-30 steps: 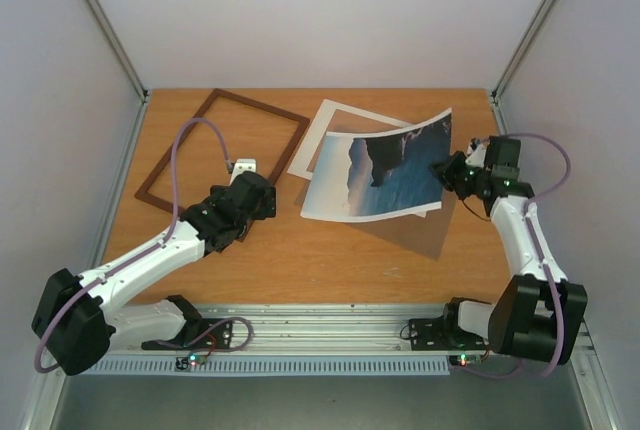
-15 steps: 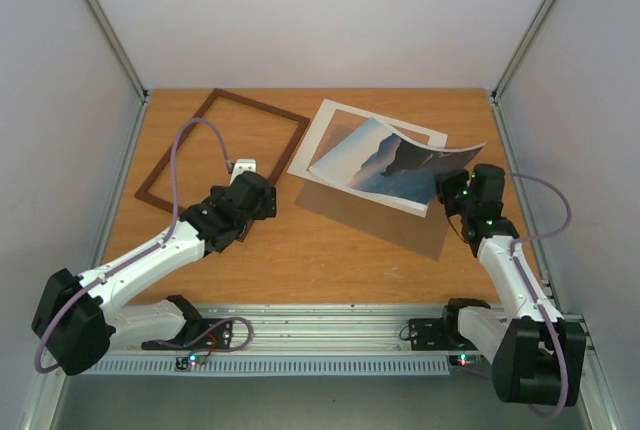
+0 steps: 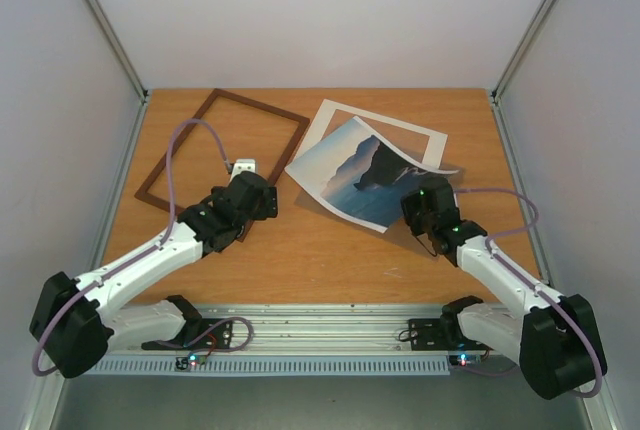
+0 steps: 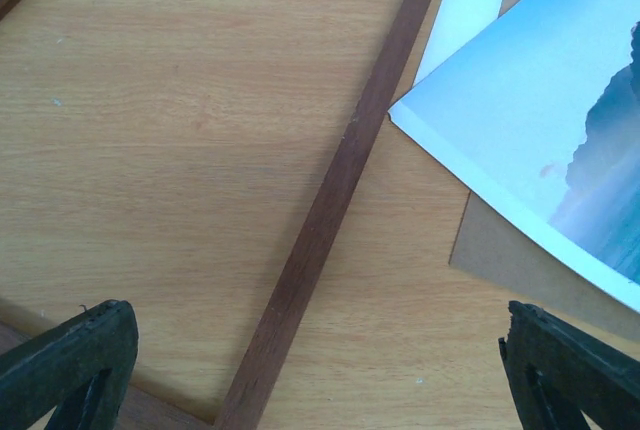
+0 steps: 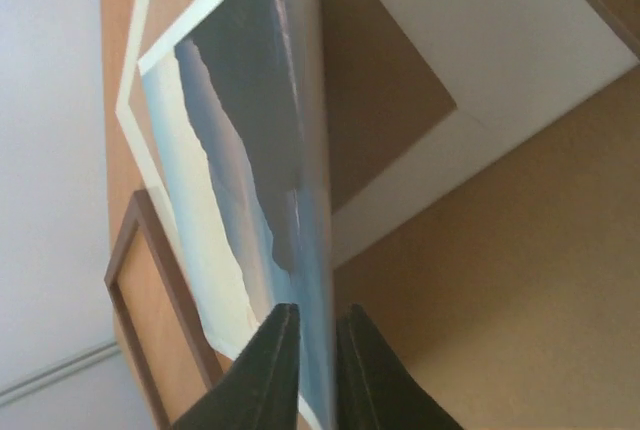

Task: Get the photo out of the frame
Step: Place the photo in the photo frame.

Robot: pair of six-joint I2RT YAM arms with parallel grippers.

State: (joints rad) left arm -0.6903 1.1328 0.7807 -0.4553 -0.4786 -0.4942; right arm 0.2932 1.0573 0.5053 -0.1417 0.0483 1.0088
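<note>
The photo point(image 3: 352, 172), a blue sea with dark cliffs, lies outside the frame, mostly flat over the white mat board point(image 3: 335, 115), with its right edge curled upward. My right gripper point(image 3: 422, 198) is opening to let go of that lifted edge; in the right wrist view the print point(image 5: 230, 180) runs between the two narrowly parted fingers of the gripper point(image 5: 315, 318). The frame point(image 3: 260, 106), a thin dark reddish-brown rectangle, lies empty at the back left. My left gripper point(image 3: 245, 166) hovers open over the frame's right rail point(image 4: 320, 220), gripping nothing point(image 4: 315, 315). The photo's corner point(image 4: 540, 130) shows to the right of that rail.
A brown backing board point(image 4: 500, 250) lies under the mat and photo, showing through the mat's cutout point(image 5: 390, 90). White walls with metal posts close in the wooden table point(image 3: 300, 250) on three sides. A metal rail runs along the near edge point(image 3: 330, 320).
The right arm has swung left and toward the near edge, carrying the photo down from a raised curl until most of it lies flat. The left arm has not moved.
</note>
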